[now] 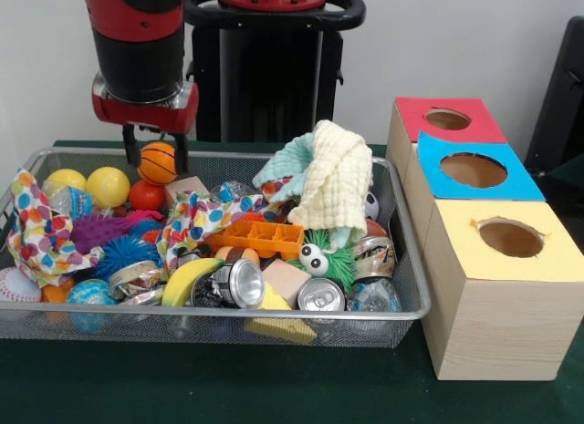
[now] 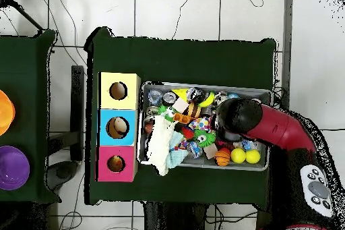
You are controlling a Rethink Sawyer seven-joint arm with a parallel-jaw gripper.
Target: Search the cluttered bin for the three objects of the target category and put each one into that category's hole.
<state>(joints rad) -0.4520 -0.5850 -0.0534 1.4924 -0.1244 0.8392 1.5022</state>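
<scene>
End effector [image 1: 156,157] is hanging over the left part of the wire bin [image 1: 401,260], fingers open and empty in front of the small orange basketball [image 1: 157,162]. They are not pinching it; the ball is resting on the clutter.

Target category isn't given. Balls seem likely: two yellow balls [image 1: 108,186] and a red-orange ball [image 1: 146,195] are sitting just beside/below the basketball.

Holes: red box [image 1: 447,119], blue box [image 1: 473,170], yellow box [image 1: 511,238] are lining up in a row beside the bin's other end, on the green counter [image 1: 274,387].

Doing this step well: confirming a centred grip on the round ball before lifting, rising clear of the bin rim and of the cream cloth [image 1: 336,182] heaped at the bin's end near the boxes, then travelling across w/o swinging.

Hidden/unclear: overhead, the arm is covering the end effector. Cloths are burying part of the bin contents. Which hole matches which category is not readable.
</scene>
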